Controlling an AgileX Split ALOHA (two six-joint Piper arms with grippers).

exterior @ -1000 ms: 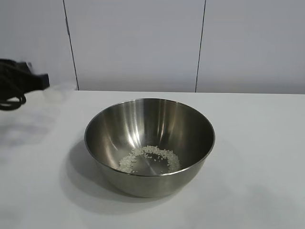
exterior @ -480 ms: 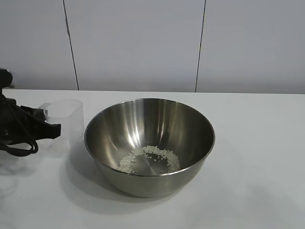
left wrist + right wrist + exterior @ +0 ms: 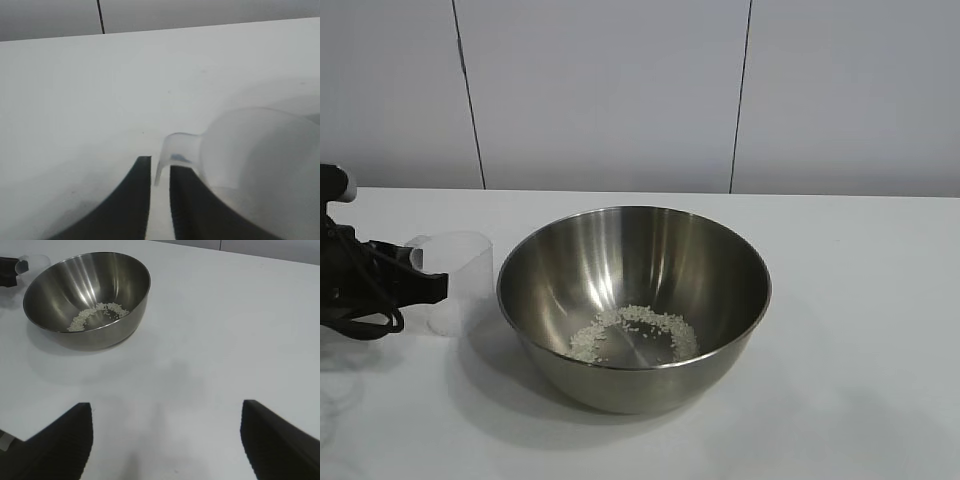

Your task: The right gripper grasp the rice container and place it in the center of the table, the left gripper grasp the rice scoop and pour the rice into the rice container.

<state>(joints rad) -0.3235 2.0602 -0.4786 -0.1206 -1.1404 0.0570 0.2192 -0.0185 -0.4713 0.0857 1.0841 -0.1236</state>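
Flanking rice container: rice scoop (table right bare).

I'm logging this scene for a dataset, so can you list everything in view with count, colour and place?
rice container: one, shiny steel, centre of the table.
rice: one small ring of white grains, in the bottom of the rice container.
rice scoop: one, clear plastic, upright on the table just left of the rice container, looks empty.
table: one, white, under everything.
wall: pale panels with dark seams, behind the table.
left gripper: one, black, at the rice scoop's handle, fingers either side.
right gripper: one, black, open, parked away from the rice container, holding nothing.
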